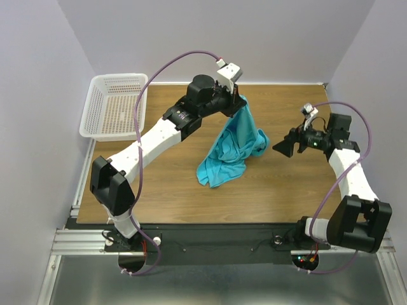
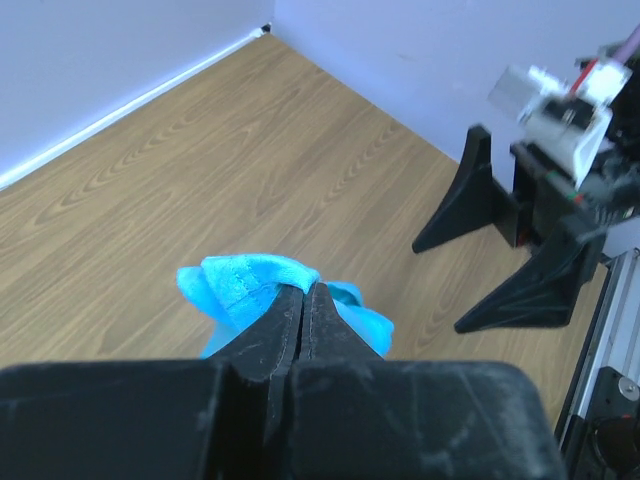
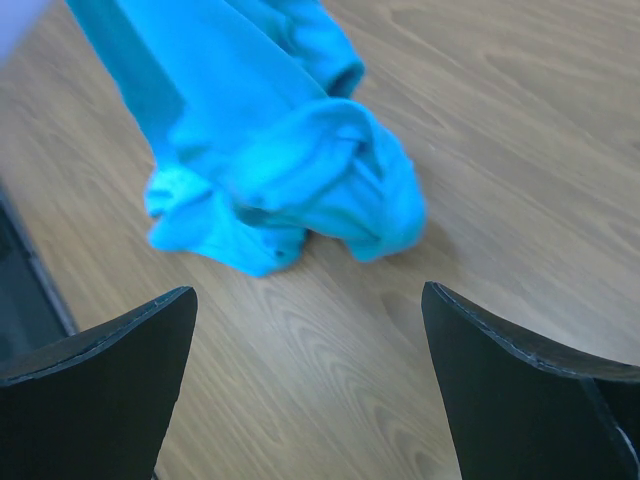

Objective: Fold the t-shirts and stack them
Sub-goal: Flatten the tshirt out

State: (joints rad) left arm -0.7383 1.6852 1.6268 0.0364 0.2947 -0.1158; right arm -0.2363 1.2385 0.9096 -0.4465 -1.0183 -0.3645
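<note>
One turquoise-blue t-shirt point(image 1: 232, 149) hangs crumpled from my left gripper point(image 1: 240, 100), which is shut on its upper edge above the table's middle; its lower part rests bunched on the wood. In the left wrist view the black jaws are pressed together on a fold of the t-shirt point(image 2: 245, 283). To the right of the shirt, my right gripper point(image 1: 282, 147) points at it and stands wide open with nothing between its fingers. In the right wrist view the bunched t-shirt point(image 3: 270, 170) lies ahead of the fingertips point(image 3: 150, 320), apart from them.
A white mesh basket point(image 1: 113, 106) sits at the table's back left corner, overhanging the edge. Walls close in the back and both sides. My right gripper point(image 2: 500, 255) shows in the left wrist view, to the right of the shirt.
</note>
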